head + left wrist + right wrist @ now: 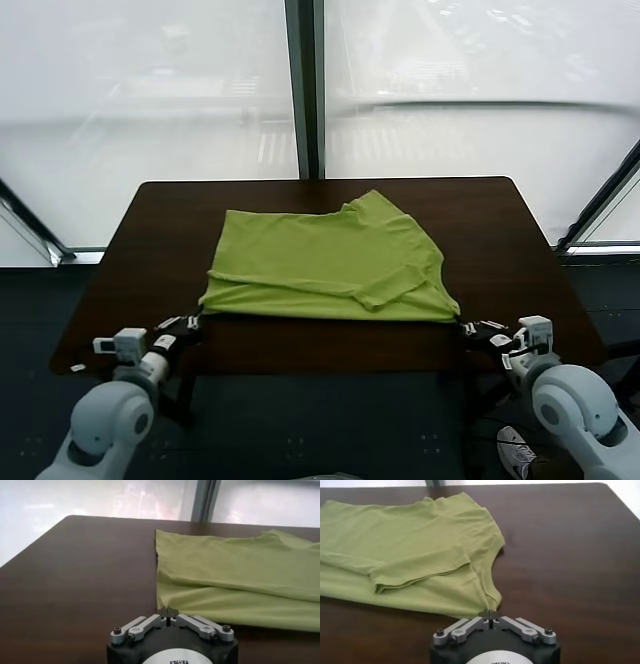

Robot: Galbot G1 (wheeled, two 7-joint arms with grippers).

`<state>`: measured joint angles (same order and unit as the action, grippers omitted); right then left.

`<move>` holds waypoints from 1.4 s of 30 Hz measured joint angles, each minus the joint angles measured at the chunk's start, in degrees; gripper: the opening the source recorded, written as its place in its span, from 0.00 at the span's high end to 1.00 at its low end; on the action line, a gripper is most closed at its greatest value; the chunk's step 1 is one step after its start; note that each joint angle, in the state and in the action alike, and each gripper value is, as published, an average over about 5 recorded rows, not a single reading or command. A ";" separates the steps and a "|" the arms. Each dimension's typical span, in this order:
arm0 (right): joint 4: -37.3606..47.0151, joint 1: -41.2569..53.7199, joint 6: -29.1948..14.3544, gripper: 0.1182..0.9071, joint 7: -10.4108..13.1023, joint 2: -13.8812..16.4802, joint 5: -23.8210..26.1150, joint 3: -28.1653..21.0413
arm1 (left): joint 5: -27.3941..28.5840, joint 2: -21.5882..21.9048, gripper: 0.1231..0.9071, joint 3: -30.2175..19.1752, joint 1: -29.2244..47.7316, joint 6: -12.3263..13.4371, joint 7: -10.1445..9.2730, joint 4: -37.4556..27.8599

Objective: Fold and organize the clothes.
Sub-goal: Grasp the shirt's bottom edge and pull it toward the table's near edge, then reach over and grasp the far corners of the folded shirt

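Lying in the middle of a dark brown wooden table [500, 260], a lime-green short-sleeved cotton T-shirt [320, 265] is folded over on itself, so that one sleeve [390, 285] rests on top of the body of the garment, pointing toward the near edge. The neck end sits toward the robot's right, and the straight hem runs along the robot's left. Soft creases cross the near layer of cloth.

At the shirt's near left corner sits the left gripper [196, 320] — its fingers [145, 625] are pressed together, and the pointed tips pinch the very corner of the green fabric, as the left wrist view shows. At the near right corner sits the right gripper [468, 325], low over the table edge. Its fingers [470, 625] are likewise drawn together, with the tips touching the corner of the cloth — whether they truly grip it or only meet it cannot be told for certain.

Both white, rounded forearms reach in from the near side of the table. Beyond the far edge stands a wide window [150, 110] with a dark upright frame [305, 90] at its centre.
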<state>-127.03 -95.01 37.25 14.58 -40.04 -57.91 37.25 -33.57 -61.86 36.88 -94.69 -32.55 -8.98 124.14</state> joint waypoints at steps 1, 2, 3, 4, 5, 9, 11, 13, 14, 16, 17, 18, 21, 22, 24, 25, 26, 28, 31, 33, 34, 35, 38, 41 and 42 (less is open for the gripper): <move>-0.30 -0.13 0.18 0.89 0.00 0.04 -0.01 0.04 | -0.08 0.14 0.97 0.34 -0.82 -0.09 0.13 0.43; -0.63 -0.29 0.38 0.83 0.00 0.11 -0.04 0.12 | -0.13 0.24 0.97 0.66 -1.59 -0.22 0.30 0.82; -0.95 -0.49 0.56 0.75 -0.04 0.21 -0.09 0.26 | -0.10 0.30 0.97 0.94 -2.28 -0.38 0.46 1.15; -1.26 -0.72 0.73 0.68 -0.08 0.35 -0.24 0.46 | 0.10 0.31 0.97 1.19 -2.87 -0.60 0.72 1.42; -1.60 -1.00 0.92 0.61 -0.06 0.56 -0.59 0.76 | 0.48 0.30 0.97 1.38 -3.36 -0.93 1.04 1.67; -2.85 -1.79 2.35 0.27 0.83 1.65 -3.48 2.50 | 2.64 -0.02 0.90 1.93 -4.19 -4.43 1.78 2.75; -3.15 -1.73 3.46 0.14 1.34 2.25 -5.10 3.53 | 2.80 -0.20 0.77 2.41 -4.12 -7.12 1.29 3.58; -3.12 -1.31 4.08 0.04 1.41 2.78 -6.27 4.28 | 2.33 -0.18 0.62 3.04 -4.10 -9.00 0.64 4.60; -2.93 -0.91 3.97 0.03 1.18 2.98 -6.59 4.47 | 1.90 -0.08 0.53 3.38 -4.12 -9.43 0.36 5.14; -2.15 0.52 2.92 0.01 0.20 3.25 -6.94 4.49 | 0.70 0.27 0.38 4.06 -4.09 -9.66 0.06 6.21; -1.48 1.70 2.03 0.00 -0.56 3.29 -6.90 4.30 | -0.08 0.48 0.29 4.39 -3.93 -9.67 -0.17 6.70; -0.64 3.21 1.05 0.00 -1.38 3.25 -6.79 3.96 | -1.08 0.71 0.21 4.72 -3.63 -9.67 -0.60 7.10; 2.85 9.72 -1.02 0.00 -3.50 2.67 -6.54 1.98 | -5.05 1.55 0.05 5.49 -1.68 -9.67 -2.75 7.52; 4.26 12.37 -1.16 0.00 -3.95 2.36 -6.51 0.97 | -6.66 1.91 0.03 5.55 -0.63 -9.67 -3.51 7.36; 7.41 18.17 -0.65 0.00 -4.64 1.64 -6.04 -1.66 | -9.76 2.77 0.01 5.27 2.17 -9.67 -4.78 6.57; 9.10 21.17 -0.24 0.00 -4.89 1.26 -5.53 -3.24 | -11.37 3.22 0.00 4.89 3.85 -9.67 -5.49 5.90; 10.89 24.23 0.17 0.00 -5.14 0.88 -4.83 -4.96 | -12.97 3.62 0.00 4.36 5.79 -9.67 -6.29 5.06; 14.87 30.42 0.85 0.00 -5.76 -0.01 -2.94 -8.89 | -16.29 4.20 0.00 3.02 10.09 -9.67 -8.03 2.96; 21.27 39.10 1.59 0.00 -6.32 -1.70 -0.75 -15.07 | -20.81 4.53 0.00 0.37 17.35 -9.67 -10.17 -1.23; 25.36 44.18 2.09 0.00 -6.32 -3.09 -0.02 -18.84 | -22.90 4.60 0.00 -1.68 22.24 -9.66 -10.91 -4.60; 27.33 46.58 2.36 0.00 -6.28 -3.86 0.25 -20.68 | -23.65 4.60 0.00 -2.76 24.60 -9.66 -11.05 -6.40; 29.16 48.78 2.66 0.00 -6.23 -4.62 0.45 -22.40 | -24.25 4.58 0.00 -3.87 26.90 -9.66 -11.09 -8.26; 34.07 54.69 3.66 0.00 -6.10 -6.80 0.74 -27.28 | -25.19 4.43 0.00 -7.30 33.42 -9.65 -11.04 -13.95; 38.01 59.48 4.41 0.00 -6.17 -8.67 0.91 -31.53 | -25.51 4.16 0.00 -10.51 38.85 -9.65 -10.89 -18.97; 39.17 60.89 4.55 0.00 -6.24 -9.22 1.12 -32.83 | -25.55 4.04 0.00 -11.47 40.40 -9.65 -10.83 -20.46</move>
<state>-87.85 -34.12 41.80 8.33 -49.26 -56.80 4.42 -59.12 -57.82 25.41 -54.29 -42.19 -19.81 103.68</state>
